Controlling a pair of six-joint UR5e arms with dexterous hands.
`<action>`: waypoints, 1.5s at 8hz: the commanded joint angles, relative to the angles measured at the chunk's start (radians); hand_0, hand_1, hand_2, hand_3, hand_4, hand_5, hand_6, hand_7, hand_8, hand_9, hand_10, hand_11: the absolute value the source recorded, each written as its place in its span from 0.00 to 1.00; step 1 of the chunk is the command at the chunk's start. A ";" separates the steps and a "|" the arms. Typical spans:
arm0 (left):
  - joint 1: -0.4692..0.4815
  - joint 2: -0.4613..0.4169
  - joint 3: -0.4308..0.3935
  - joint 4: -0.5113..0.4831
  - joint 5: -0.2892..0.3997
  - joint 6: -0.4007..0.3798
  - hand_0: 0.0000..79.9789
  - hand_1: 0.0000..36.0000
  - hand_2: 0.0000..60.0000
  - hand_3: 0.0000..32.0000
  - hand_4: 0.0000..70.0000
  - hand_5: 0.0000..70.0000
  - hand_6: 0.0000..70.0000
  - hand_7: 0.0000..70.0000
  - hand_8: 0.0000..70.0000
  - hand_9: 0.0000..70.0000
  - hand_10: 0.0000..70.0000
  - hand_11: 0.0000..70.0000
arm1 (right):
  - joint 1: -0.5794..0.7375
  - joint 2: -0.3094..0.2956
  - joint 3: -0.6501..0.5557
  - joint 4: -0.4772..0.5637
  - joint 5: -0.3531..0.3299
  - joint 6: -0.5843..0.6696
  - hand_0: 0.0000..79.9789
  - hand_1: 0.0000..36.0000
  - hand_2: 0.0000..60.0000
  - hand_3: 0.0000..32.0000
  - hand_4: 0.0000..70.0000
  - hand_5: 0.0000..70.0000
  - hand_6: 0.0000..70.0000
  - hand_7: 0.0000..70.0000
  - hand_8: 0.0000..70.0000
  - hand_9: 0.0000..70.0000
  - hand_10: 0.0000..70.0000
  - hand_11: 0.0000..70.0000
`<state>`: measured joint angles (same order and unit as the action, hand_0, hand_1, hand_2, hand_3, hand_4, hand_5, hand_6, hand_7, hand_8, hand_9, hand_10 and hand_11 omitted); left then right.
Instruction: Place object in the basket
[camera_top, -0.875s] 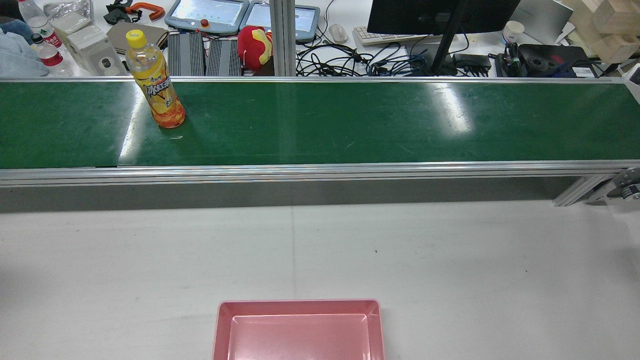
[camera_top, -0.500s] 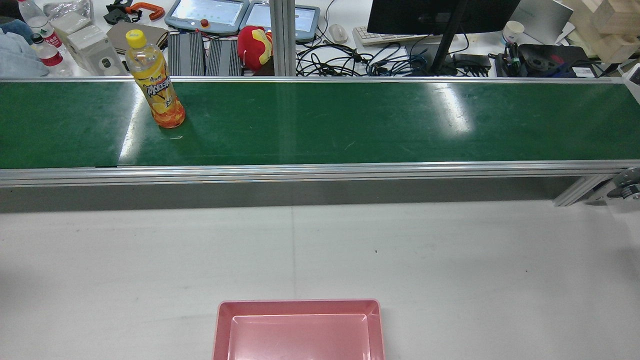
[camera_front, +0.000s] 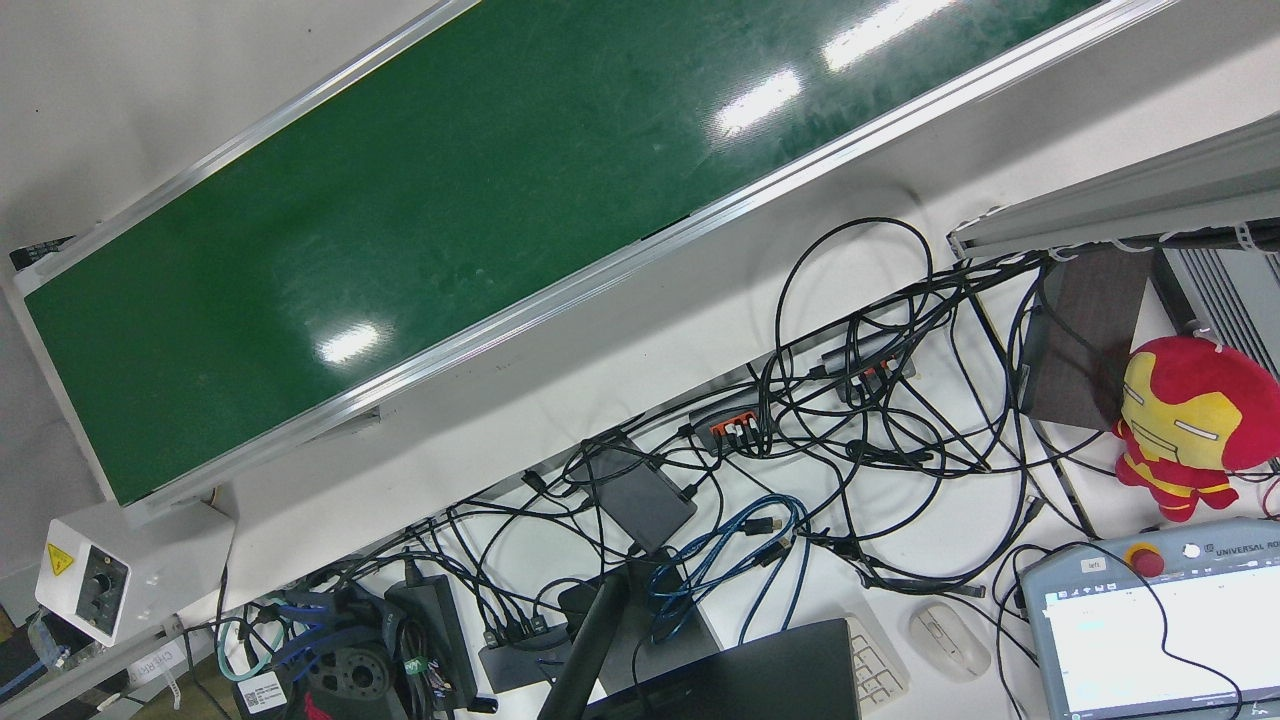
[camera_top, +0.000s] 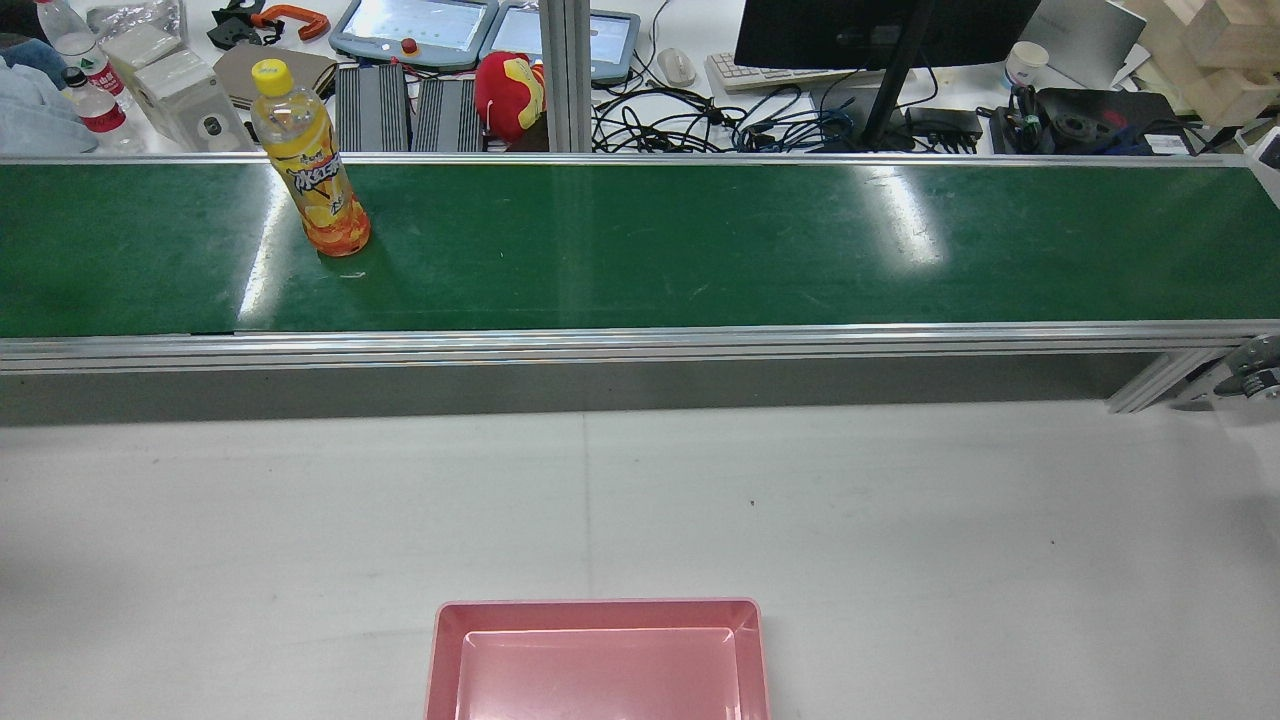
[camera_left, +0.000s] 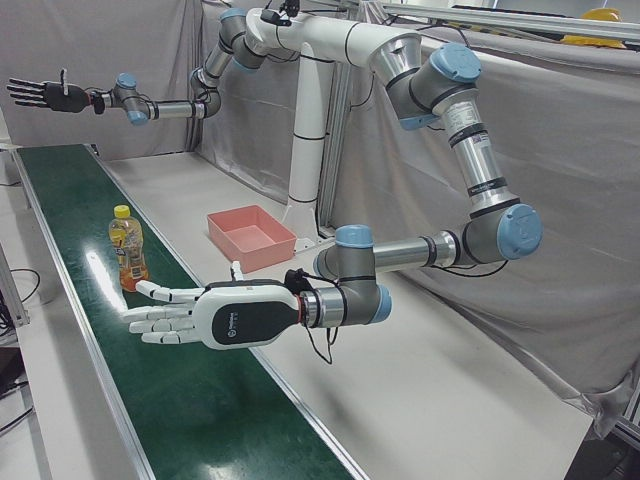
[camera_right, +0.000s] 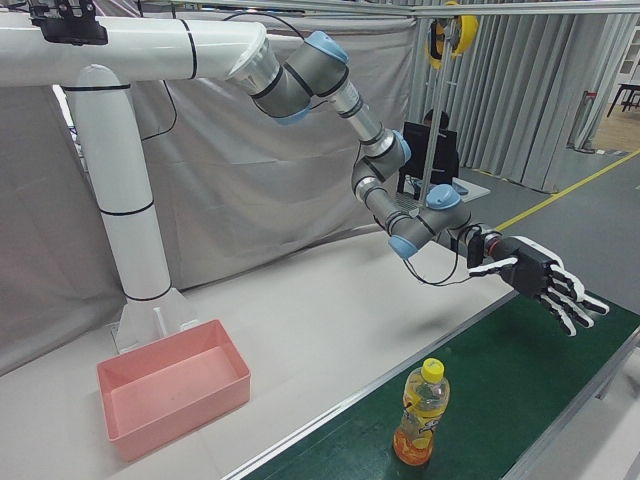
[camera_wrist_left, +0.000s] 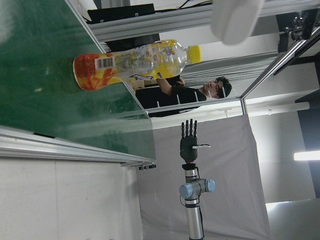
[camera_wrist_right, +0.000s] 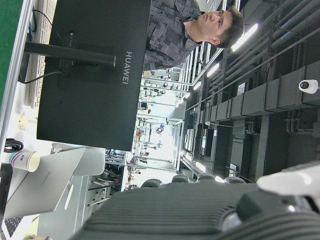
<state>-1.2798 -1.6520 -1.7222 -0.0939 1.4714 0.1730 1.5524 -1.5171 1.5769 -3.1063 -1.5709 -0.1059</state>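
Note:
An orange drink bottle (camera_top: 318, 190) with a yellow cap stands upright on the green belt (camera_top: 700, 240), toward its left end. It also shows in the left-front view (camera_left: 127, 250), the right-front view (camera_right: 420, 420) and the left hand view (camera_wrist_left: 135, 62). The pink basket (camera_top: 600, 610) sits empty on the white table, near the robot's base (camera_left: 262, 250) (camera_right: 180, 410). My left hand (camera_left: 215, 315) (camera_right: 540, 280) hovers open above the belt, short of the bottle and apart from it. My right hand (camera_left: 45, 95) (camera_wrist_left: 189, 140) is open, raised far down the belt.
The belt's aluminium rail (camera_top: 600, 345) runs between belt and table. Behind the belt a desk holds cables (camera_front: 850, 400), a monitor (camera_top: 880, 30), pendants and a red plush (camera_top: 510, 95). A person sits at the desk (camera_wrist_left: 200, 90). The robot pedestal (camera_left: 310, 150) stands behind the basket.

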 joint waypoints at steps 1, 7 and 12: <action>0.149 -0.037 -0.036 0.075 -0.118 0.037 1.00 0.40 0.00 0.21 0.06 0.36 0.00 0.00 0.10 0.12 0.11 0.20 | 0.000 0.000 0.000 0.000 -0.001 0.000 0.00 0.00 0.00 0.00 0.00 0.00 0.00 0.00 0.00 0.00 0.00 0.00; 0.313 -0.229 -0.028 0.240 -0.214 0.095 1.00 0.18 0.00 0.22 0.07 0.34 0.00 0.00 0.10 0.13 0.10 0.18 | 0.000 0.000 0.002 0.000 0.000 0.000 0.00 0.00 0.00 0.00 0.00 0.00 0.00 0.00 0.00 0.00 0.00 0.00; 0.385 -0.304 -0.016 0.301 -0.283 0.097 0.86 0.37 0.00 0.14 0.07 0.37 0.00 0.00 0.11 0.14 0.09 0.17 | 0.000 0.000 0.002 0.000 -0.001 0.000 0.00 0.00 0.00 0.00 0.00 0.00 0.00 0.00 0.00 0.00 0.00 0.00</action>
<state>-0.9022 -1.9097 -1.7426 0.1699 1.1982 0.2690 1.5524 -1.5171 1.5785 -3.1063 -1.5715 -0.1058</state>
